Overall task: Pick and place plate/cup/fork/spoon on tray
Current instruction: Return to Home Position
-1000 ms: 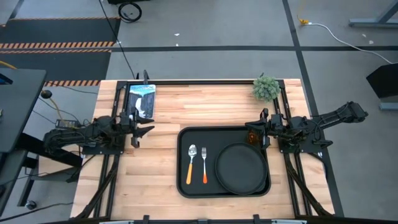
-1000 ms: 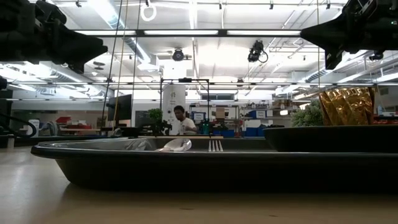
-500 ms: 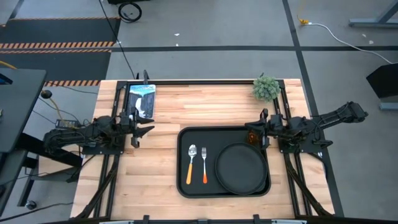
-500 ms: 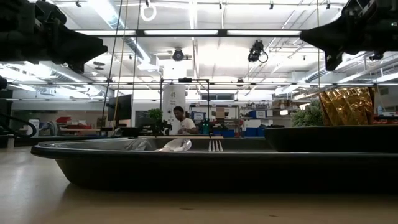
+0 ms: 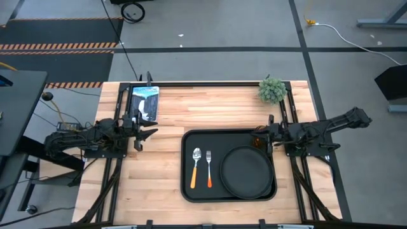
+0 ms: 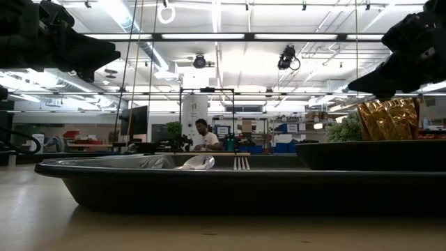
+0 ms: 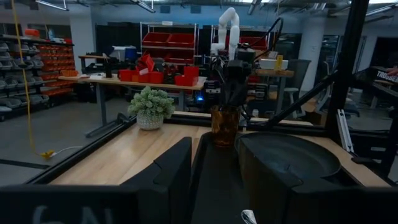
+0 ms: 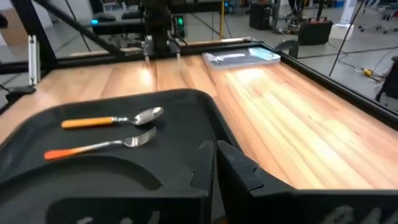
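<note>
Right claw (image 5: 266, 137) sits over the cup (image 5: 257, 140) at the tray (image 5: 188, 191) corner; finger state cannot be determined. Left claw (image 5: 147, 134) waits at the bench (image 5: 203, 108) edge, fingers apart.

One large black rectangular tray (image 5: 187, 166), one round matte black plate (image 5: 245, 170), one translucent amber cup (image 7: 224, 125), one silver spoon with a yellow-orange handle (image 5: 195, 168), one silver fork with a red-orange handle (image 5: 208, 169), one small green potted plant (image 5: 271, 90), and two dark arms.

wood desk (image 5: 191, 108), black plastic tray (image 5: 191, 191)
desk pale planks, smooth grain; tray and plate (image 5: 245, 170) matt black; cup (image 7: 224, 125) translucent amber; spoon (image 8: 112, 120) and fork (image 8: 99, 146) shiny metal heads, orange plastic handles.
</note>
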Tool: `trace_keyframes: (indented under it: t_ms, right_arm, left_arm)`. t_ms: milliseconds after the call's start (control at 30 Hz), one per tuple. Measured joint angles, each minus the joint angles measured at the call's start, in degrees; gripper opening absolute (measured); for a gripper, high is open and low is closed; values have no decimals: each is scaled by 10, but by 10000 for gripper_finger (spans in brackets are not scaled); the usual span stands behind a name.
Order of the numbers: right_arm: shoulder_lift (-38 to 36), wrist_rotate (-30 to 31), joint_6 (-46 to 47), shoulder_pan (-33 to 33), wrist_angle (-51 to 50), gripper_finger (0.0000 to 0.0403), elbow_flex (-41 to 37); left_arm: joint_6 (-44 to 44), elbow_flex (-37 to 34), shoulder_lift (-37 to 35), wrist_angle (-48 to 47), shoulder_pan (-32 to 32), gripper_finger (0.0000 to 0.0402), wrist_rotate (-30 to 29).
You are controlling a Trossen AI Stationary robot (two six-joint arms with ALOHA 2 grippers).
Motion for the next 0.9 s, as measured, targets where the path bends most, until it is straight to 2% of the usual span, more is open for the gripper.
trace_keyframes:
  t_ms: [100,300,567,900]
  right_arm:
    - [-29,0,0,0,-25,27,-3]
    - [-81,-1,0,0,53,27,-30]
    - [-148,-1,0,0,56,27,-29]
    - [-146,0,0,0,56,27,-29]
  left_arm:
    - [0,0,0,0,0,142,0]
    - [0,0,0,0,0,142,0]
    - [0,0,0,0,0,142,0]
    - [0,0,2,-1,0,142,0]
